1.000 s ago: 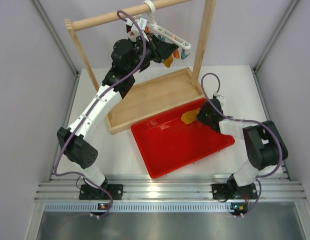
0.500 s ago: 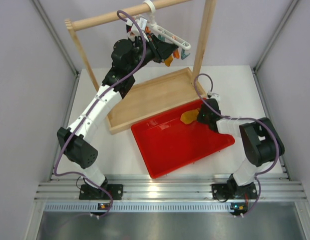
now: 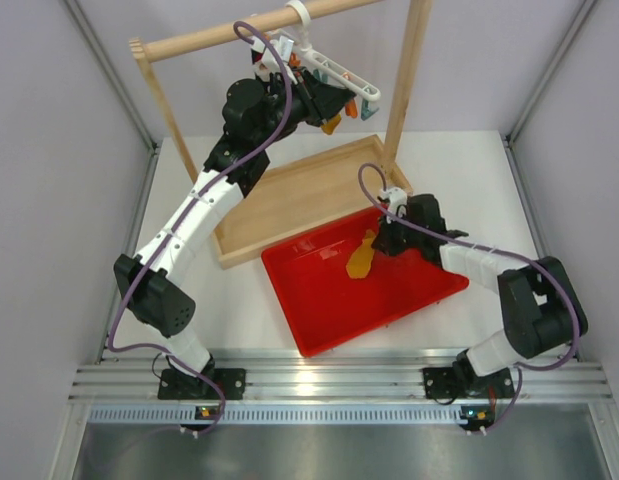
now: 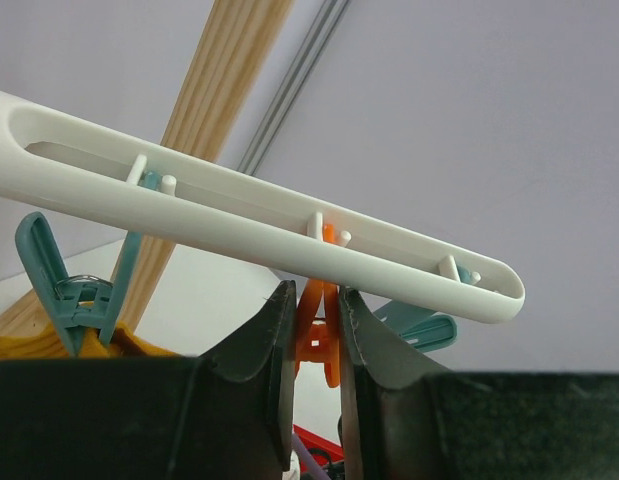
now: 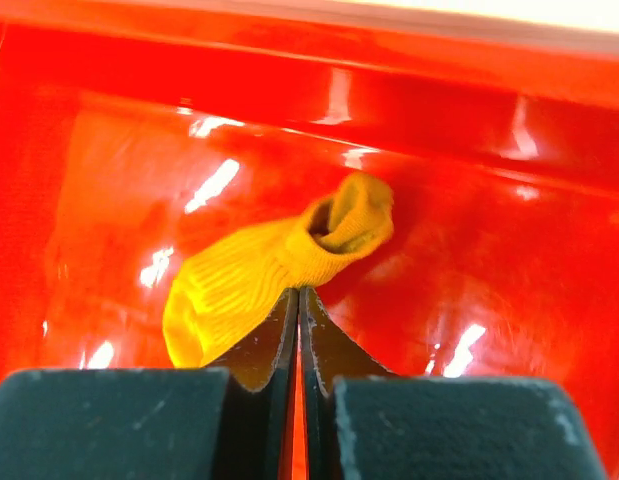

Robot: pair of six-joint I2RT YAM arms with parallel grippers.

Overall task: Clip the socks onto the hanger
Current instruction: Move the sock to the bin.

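Up on the wooden rail [image 3: 219, 38], the white plastic bar hanger [image 4: 249, 215] is hung by its hook. An orange clip [image 4: 319, 345] under its bar is squeezed between the fingers of the left end effector [image 4: 317, 296]. One small mustard-orange fabric sock [image 4: 139, 346] is seen just below a teal clip [image 4: 74, 295]. Over the red plastic tray [image 5: 489, 200], the other mustard-orange sock [image 5: 259, 270] is pinched at its edge by the fully closed right end effector [image 5: 297, 298].

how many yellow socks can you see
2: one sock hangs from a teal clip on the hanger; the other sock is in the red tray, pinched by the right gripper. Others may be hidden.
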